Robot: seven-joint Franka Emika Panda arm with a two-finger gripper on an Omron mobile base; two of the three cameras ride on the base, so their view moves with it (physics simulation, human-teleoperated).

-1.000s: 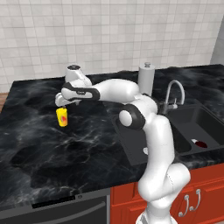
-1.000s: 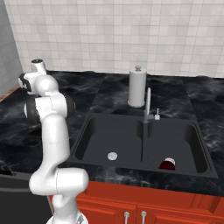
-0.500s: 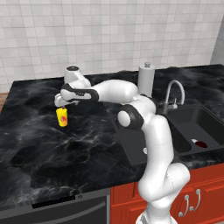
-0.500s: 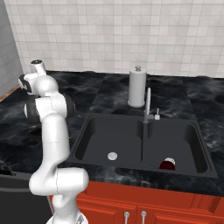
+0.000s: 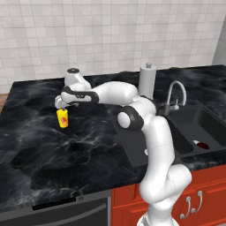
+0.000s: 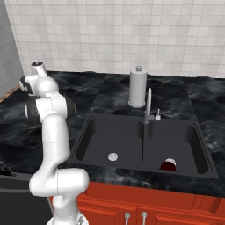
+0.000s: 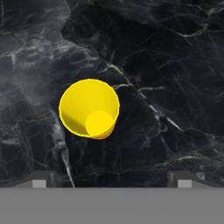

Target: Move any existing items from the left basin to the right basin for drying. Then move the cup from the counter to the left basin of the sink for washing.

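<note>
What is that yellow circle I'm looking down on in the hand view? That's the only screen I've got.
Observer: It's the cup, a small yellow tumbler with a red mark, standing upright on the counter.
Operator: Is the robot holding it?
Observer: No. The gripper hangs open just above its rim.
Operator: Where is it meant to go?
Observer: Into the left basin of the sink, off to the arm's right.
Operator: Anything in the sink?
Observer: A dark red bowl lies in the right basin.

Glossy black marble counter (image 5: 53, 145) with upright yellow cup (image 5: 63, 118), paper towel roll (image 5: 148, 81) by the sink (image 6: 132, 136)
</note>
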